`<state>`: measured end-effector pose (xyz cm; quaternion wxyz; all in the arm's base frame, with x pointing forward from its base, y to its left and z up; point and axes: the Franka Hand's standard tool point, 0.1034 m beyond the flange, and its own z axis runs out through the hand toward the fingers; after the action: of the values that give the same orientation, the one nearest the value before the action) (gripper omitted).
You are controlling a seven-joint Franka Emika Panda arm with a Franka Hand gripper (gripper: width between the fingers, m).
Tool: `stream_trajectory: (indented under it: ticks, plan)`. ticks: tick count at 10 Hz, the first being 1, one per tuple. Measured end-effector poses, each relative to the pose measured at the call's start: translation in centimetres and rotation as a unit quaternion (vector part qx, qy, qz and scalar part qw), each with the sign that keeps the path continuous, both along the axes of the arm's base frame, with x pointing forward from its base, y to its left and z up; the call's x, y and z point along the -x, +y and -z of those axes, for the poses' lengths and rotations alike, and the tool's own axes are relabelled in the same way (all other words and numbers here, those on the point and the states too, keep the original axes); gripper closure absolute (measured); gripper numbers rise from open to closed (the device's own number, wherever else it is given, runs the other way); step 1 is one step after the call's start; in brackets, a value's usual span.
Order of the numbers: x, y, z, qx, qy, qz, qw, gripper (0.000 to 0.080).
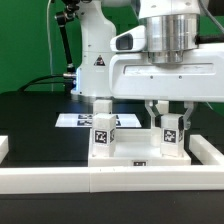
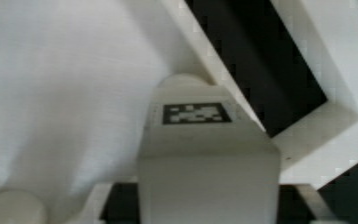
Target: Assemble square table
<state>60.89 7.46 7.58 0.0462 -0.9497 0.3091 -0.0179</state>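
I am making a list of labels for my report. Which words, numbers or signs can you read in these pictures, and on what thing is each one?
No words or numbers can be read.
Warning triangle sign: on the robot's base.
Black-and-white square tags, patterns only: on the legs and the marker board.

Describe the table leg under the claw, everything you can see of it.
The leg is a short white block, plastic by its look, with a black-and-white square tag on the face toward the exterior camera. It stands upright on the white slab, at the exterior view's right, apart from a second tagged leg to its left. The claw hangs right over it, fingers down at either side of its top; they already grip it. The wrist view shows a tagged white leg close up.
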Motion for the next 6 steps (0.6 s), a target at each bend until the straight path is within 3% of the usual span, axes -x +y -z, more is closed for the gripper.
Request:
stream_trajectory:
  ticks: [3,6]
  plan:
    - [0.2,0.3,0.1,-0.013,0.014,0.16,0.987,0.051]
    - [0.2,1.2,0.1,-0.024,0.017,0.316,0.948,0.0509]
